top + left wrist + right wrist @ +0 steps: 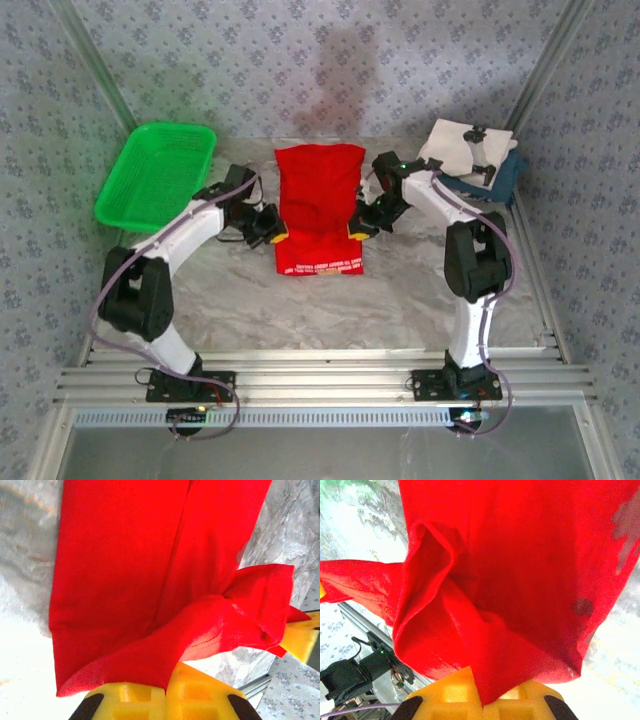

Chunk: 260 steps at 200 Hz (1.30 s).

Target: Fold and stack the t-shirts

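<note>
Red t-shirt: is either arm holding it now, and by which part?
Both hold the red t-shirt: left gripper has its jaws shut on the left side edge, right gripper on the right side edge.

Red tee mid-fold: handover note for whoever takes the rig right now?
Left gripper: shut on the left edge of the red tee.
Right gripper: shut on its right edge.
Red tee: mid-table, a narrow strip, cloth lifted where pinched.
White tee: folded, lying on the blue tee, far right.
Done: two tees stacked, and the red one looks narrowed lengthwise.
Left: probably fold the red tee crosswise, then set it on the stack.
</note>
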{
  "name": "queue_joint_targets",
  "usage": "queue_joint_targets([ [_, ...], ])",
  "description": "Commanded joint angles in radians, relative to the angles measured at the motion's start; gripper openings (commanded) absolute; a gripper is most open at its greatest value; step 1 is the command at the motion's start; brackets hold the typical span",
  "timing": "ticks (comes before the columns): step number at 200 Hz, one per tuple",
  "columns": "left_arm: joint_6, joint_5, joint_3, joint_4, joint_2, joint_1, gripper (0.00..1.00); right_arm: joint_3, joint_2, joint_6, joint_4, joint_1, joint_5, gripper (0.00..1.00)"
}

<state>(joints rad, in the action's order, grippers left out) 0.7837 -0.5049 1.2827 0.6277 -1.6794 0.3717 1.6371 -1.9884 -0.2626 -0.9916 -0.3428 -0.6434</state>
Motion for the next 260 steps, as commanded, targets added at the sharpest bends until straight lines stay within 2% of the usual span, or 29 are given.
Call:
queue_joint_targets([
  [1,-0.082,-0.041,0.097,0.037,-0.061,-0.012,0.0,0.086,-0.055,0.065,-0.108,0.014,0.006,0.0],
  [66,-0.143,-0.08,0.267,0.078,-0.233,-0.04,0.0,0.194,-0.14,0.087,-0.125,0.055,0.008,0.0],
  [160,-0.167,-0.097,0.397,0.082,-0.373,-0.067,0.02,0.323,-0.298,0.115,-0.121,0.091,-0.044,0.0],
  [171,-0.165,-0.097,0.417,0.077,-0.397,-0.067,0.06,0.331,-0.315,0.115,-0.112,0.1,-0.051,0.0],
  [194,-0.156,-0.086,0.46,0.063,-0.454,-0.068,0.35,0.362,-0.357,0.11,-0.097,0.122,-0.033,0.19],
  [210,-0.129,-0.091,0.49,0.029,-0.466,-0.073,0.47,0.392,-0.369,0.102,-0.095,0.142,-0.006,0.31],
  [220,-0.115,-0.095,0.518,0.018,-0.458,-0.073,0.53,0.405,-0.36,0.097,-0.092,0.155,0.023,0.39],
  [239,-0.104,-0.086,0.569,0.032,-0.424,-0.073,0.59,0.404,-0.31,0.087,-0.078,0.181,0.064,0.43],
  [260,-0.106,-0.063,0.572,0.044,-0.358,-0.073,0.62,0.339,-0.205,0.056,-0.03,0.196,0.09,0.46],
])
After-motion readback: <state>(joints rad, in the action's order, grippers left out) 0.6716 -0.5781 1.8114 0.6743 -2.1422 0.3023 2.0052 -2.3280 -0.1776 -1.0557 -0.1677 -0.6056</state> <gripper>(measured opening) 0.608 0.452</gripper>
